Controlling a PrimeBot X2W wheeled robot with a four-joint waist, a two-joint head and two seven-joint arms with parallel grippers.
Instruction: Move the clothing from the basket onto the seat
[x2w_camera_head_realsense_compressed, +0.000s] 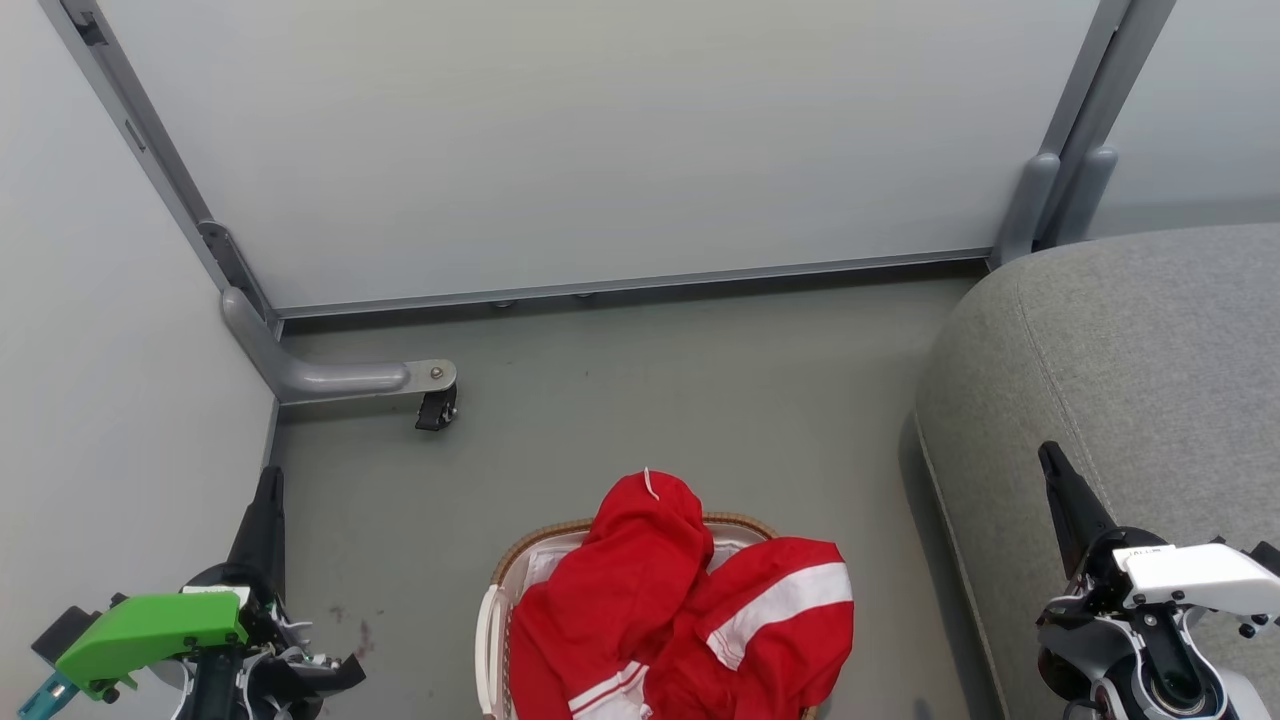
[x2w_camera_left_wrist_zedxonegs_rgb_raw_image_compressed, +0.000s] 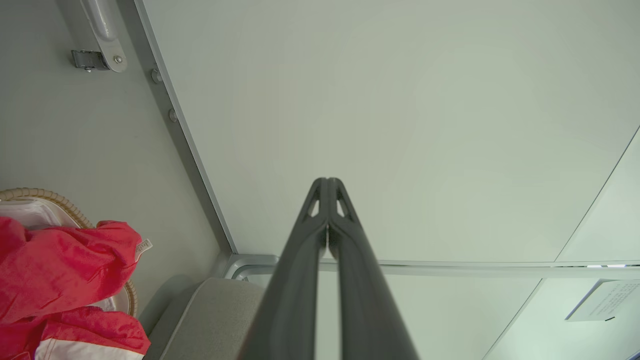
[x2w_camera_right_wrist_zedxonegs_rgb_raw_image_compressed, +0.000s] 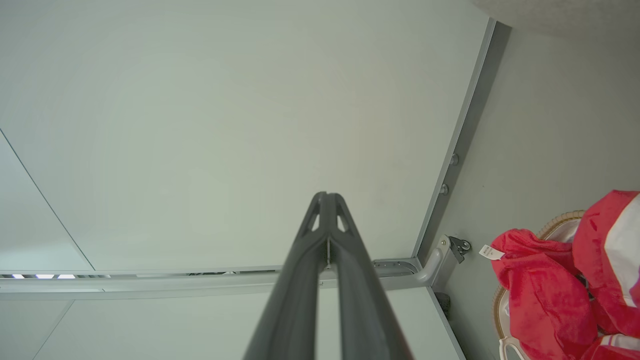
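The red clothing (x2w_camera_head_realsense_compressed: 680, 610) with white bands is heaped in the wicker basket (x2w_camera_head_realsense_compressed: 540, 545) on the floor at the bottom centre of the head view, spilling over its right rim. It also lies at the lower left of the left wrist view as the clothing (x2w_camera_left_wrist_zedxonegs_rgb_raw_image_compressed: 60, 270) and at the lower right of the right wrist view as the clothing (x2w_camera_right_wrist_zedxonegs_rgb_raw_image_compressed: 550, 285). The grey seat (x2w_camera_head_realsense_compressed: 1130, 380) stands to the basket's right. My left gripper (x2w_camera_head_realsense_compressed: 268, 480) is shut and empty, left of the basket. My right gripper (x2w_camera_head_realsense_compressed: 1048, 455) is shut and empty, over the seat's front edge.
A pale partition wall (x2w_camera_head_realsense_compressed: 600, 140) stands behind the floor, with a grey metal foot and caster (x2w_camera_head_realsense_compressed: 437, 408) at its left corner. Another panel (x2w_camera_head_realsense_compressed: 100, 400) closes the left side. Bare grey floor (x2w_camera_head_realsense_compressed: 700, 400) lies between basket and wall.
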